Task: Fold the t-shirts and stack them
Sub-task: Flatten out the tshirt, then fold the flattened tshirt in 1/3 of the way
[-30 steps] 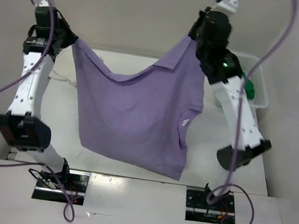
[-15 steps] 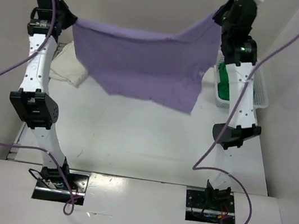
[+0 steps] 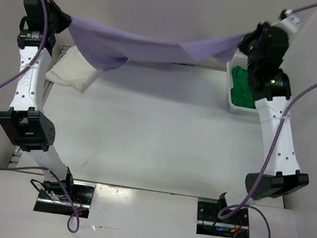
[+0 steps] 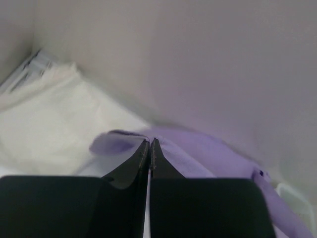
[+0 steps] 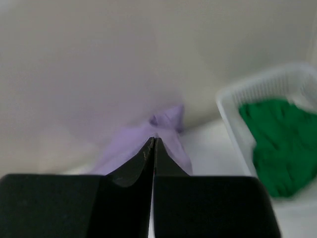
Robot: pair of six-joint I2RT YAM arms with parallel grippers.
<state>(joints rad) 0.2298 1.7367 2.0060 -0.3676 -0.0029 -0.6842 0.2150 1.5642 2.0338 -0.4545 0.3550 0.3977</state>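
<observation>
**Top external.** The lilac shirt (image 3: pixel 151 48) hangs in the air over the far end of the table (image 3: pixel 155 137). It is stretched between both arms, with its long axis running left to right and a shallow sag at the middle. A loose fold droops lower near its left end. The left gripper (image 3: pixel 65 20) is pinched on the left end and the right gripper (image 3: pixel 246 42) on the right end. The white shirt (image 3: pixel 73 69) lies folded flat on the table at far left. The green shirt (image 3: pixel 243 87) sits crumpled in the basket (image 3: pixel 230 103) at far right.

**Left wrist.** The jaws meet tip to tip on a lilac fold, and the cloth runs off to the right. The white shirt lies below, to the left.

**Right wrist.** The jaws are closed, with lilac cloth at the tips trailing away. The green shirt in the basket is to the right.
</observation>
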